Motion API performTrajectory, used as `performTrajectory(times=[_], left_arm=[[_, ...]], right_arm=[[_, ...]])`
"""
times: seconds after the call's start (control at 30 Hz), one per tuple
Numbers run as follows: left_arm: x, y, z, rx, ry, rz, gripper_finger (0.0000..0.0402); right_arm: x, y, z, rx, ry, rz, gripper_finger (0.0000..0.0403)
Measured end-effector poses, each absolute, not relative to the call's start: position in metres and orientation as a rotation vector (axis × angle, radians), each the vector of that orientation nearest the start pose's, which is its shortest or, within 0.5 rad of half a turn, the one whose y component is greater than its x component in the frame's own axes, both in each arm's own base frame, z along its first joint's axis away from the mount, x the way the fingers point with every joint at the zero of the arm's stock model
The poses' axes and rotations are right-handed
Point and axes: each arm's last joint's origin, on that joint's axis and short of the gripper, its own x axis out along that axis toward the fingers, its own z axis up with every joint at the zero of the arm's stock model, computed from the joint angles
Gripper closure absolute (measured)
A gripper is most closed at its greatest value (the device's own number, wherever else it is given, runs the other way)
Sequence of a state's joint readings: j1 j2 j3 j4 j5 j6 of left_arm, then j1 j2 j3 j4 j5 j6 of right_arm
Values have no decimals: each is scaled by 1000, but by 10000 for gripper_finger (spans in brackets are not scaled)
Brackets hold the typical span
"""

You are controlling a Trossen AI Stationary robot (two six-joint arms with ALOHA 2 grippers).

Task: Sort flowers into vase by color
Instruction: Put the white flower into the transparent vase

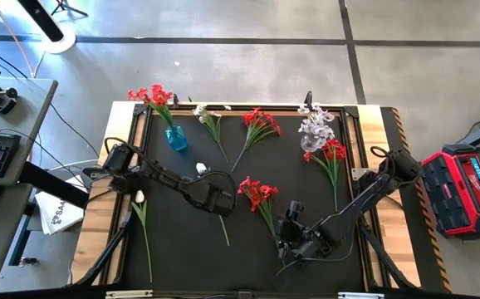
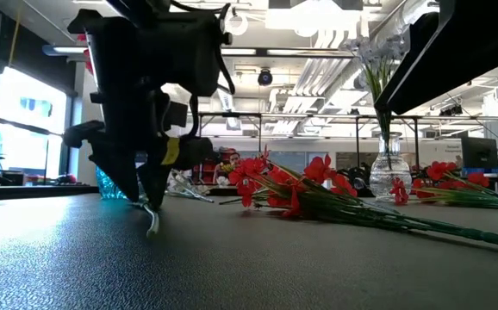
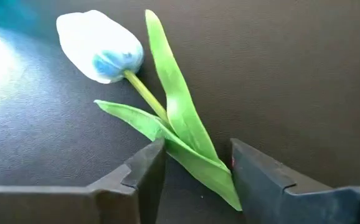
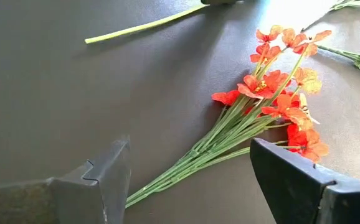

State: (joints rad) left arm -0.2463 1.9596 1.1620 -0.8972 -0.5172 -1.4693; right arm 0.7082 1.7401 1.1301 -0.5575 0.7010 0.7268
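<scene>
A white tulip (image 1: 201, 169) on a thin green stem lies flat on the black mat, and its head shows in the left wrist view (image 3: 99, 46). My left gripper (image 1: 221, 202) is open and low over its stem. Its fingers stand on either side of the tulip's long leaves (image 3: 189, 140); I cannot tell whether they touch. A red sprig (image 1: 257, 193) lies on the mat at the centre. My right gripper (image 1: 290, 228) is open near its stem end, and the stems (image 4: 186, 165) run between its two fingers without touching them.
A blue vase (image 1: 176, 137) with red flowers stands at the far left. A clear vase (image 1: 309, 148) with white flowers stands at the far right. Loose sprigs lie along the far side: one white (image 1: 211, 118) and two red (image 1: 261, 124) (image 1: 333, 154). A second white tulip (image 1: 140, 197) lies at the left edge.
</scene>
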Motion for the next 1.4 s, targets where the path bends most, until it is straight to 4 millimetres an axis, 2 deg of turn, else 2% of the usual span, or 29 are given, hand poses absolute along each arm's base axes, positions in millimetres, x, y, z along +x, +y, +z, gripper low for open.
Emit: performTrajectory(times=[0.23,0.37,0.57,0.73,0.87,1.03,1.17,1.27,1.4], left_arm=[[312,-63,126,-505,1031,1155,338],[308,-67,145,-455,931,1137,391],[296,-85,188,-343,683,1055,393],[287,-112,222,-195,427,932,399],[286,-137,235,-85,297,861,401],[299,-152,239,-51,278,760,401],[320,-148,232,-63,275,537,401],[333,-133,230,-110,118,260,401],[335,-108,226,-75,-133,3,401]], right_arm=[[266,203,190,-73,816,-308,128],[263,206,189,-82,822,-296,128],[254,212,188,-132,835,-283,128],[251,211,187,-178,796,-325,128],[243,202,171,-154,782,-330,128],[234,182,157,-38,663,-266,128],[233,169,160,18,504,-206,128],[231,165,166,14,410,-162,128],[228,167,172,19,337,-128,128]])
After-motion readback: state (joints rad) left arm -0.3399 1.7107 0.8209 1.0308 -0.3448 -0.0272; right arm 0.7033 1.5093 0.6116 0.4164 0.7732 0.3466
